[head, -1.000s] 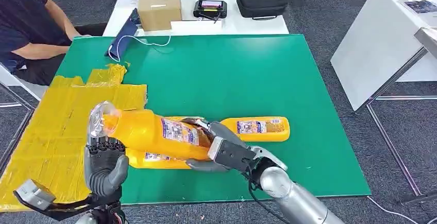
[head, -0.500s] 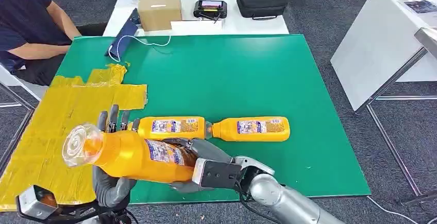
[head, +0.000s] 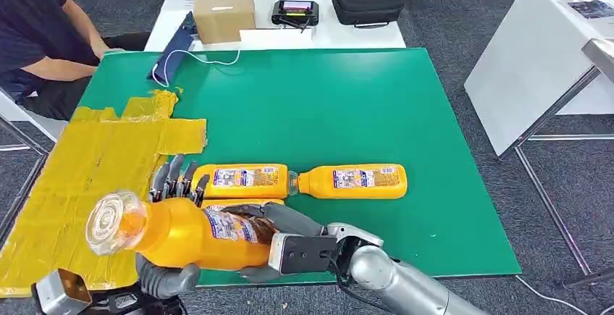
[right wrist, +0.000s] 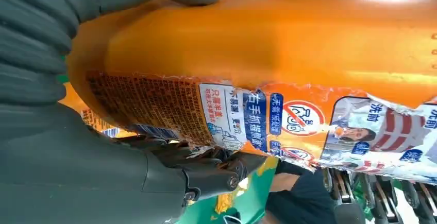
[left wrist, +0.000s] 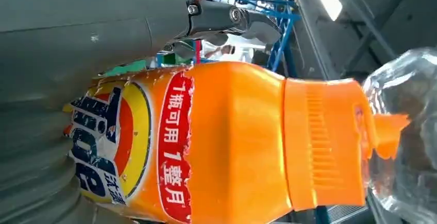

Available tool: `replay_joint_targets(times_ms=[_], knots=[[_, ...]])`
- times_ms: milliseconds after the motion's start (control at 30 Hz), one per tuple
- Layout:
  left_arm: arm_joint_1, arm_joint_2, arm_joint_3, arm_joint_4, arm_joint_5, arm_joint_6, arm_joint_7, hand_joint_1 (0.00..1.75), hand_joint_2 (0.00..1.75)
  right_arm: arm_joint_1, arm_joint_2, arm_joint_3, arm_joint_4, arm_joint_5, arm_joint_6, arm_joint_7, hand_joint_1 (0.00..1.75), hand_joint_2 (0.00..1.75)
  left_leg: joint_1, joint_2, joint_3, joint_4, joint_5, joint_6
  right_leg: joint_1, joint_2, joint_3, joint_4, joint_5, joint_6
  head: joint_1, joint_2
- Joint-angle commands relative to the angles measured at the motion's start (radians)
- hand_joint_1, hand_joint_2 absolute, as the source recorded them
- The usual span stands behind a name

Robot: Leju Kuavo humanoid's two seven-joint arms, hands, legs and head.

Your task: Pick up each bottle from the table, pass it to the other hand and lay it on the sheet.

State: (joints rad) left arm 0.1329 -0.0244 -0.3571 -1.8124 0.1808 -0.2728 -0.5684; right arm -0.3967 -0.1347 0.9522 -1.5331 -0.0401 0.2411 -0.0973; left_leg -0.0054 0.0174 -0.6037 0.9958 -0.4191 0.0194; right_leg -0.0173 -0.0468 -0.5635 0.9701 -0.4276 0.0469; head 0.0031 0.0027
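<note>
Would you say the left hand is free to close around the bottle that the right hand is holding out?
Probably yes. The left hand lies under the held bottle, fingers spread behind it, with nothing between. The right hand grips only the base end.

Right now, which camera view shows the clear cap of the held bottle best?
The head view: the clear cap shows whole, end-on, on the held bottle gripped by the right hand. The left wrist view catches the cap cut off at the frame edge. The right wrist view shows the bottle's labelled body.
</note>
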Motion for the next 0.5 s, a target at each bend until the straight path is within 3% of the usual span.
replay_joint_targets(times_ms=[33, 67, 100, 133, 500], knots=[[-0.042, 0.070, -0.036, 0.087, -0.145, -0.017, -0.025, 0.00, 1.75, -0.037, -0.019, 0.046, 0.064, 0.007, 0.015, -0.006, 1.75, 1.75, 0.001, -0.001, 0.004, -0.001, -0.001, -0.001, 0.000, 0.003, 0.004, -0.001, -0.001, -0.002, 0.000, 0.000], [-0.051, 0.072, -0.037, 0.091, -0.148, -0.028, -0.032, 0.00, 1.75, -0.040, -0.012, 0.049, 0.062, 0.004, 0.021, -0.005, 1.75, 1.75, 0.002, -0.001, 0.004, -0.001, -0.001, -0.002, 0.001, 0.004, 0.005, -0.002, -0.001, -0.002, 0.000, 0.000], [-0.063, 0.066, -0.038, 0.090, -0.152, -0.028, -0.027, 0.42, 1.75, -0.043, 0.003, 0.050, 0.057, 0.001, 0.021, 0.005, 1.75, 1.75, 0.001, -0.001, 0.004, -0.001, -0.001, -0.001, 0.000, 0.003, 0.004, -0.001, -0.001, -0.002, 0.000, 0.000], [-0.073, 0.062, -0.042, 0.086, -0.152, -0.030, -0.025, 1.75, 1.75, -0.044, 0.016, 0.053, 0.050, -0.004, 0.021, 0.022, 1.75, 1.75, 0.001, -0.001, 0.004, -0.001, -0.001, -0.002, 0.001, 0.004, 0.004, -0.001, -0.001, -0.002, 0.000, 0.000], [-0.064, 0.067, -0.024, 0.097, -0.169, -0.075, -0.063, 1.75, 1.75, -0.063, -0.003, 0.019, 0.085, 0.005, 0.029, -0.005, 1.75, 1.75, 0.001, -0.001, 0.003, 0.000, -0.001, -0.002, 0.001, 0.004, 0.004, -0.001, -0.001, -0.002, 0.000, 0.000]])
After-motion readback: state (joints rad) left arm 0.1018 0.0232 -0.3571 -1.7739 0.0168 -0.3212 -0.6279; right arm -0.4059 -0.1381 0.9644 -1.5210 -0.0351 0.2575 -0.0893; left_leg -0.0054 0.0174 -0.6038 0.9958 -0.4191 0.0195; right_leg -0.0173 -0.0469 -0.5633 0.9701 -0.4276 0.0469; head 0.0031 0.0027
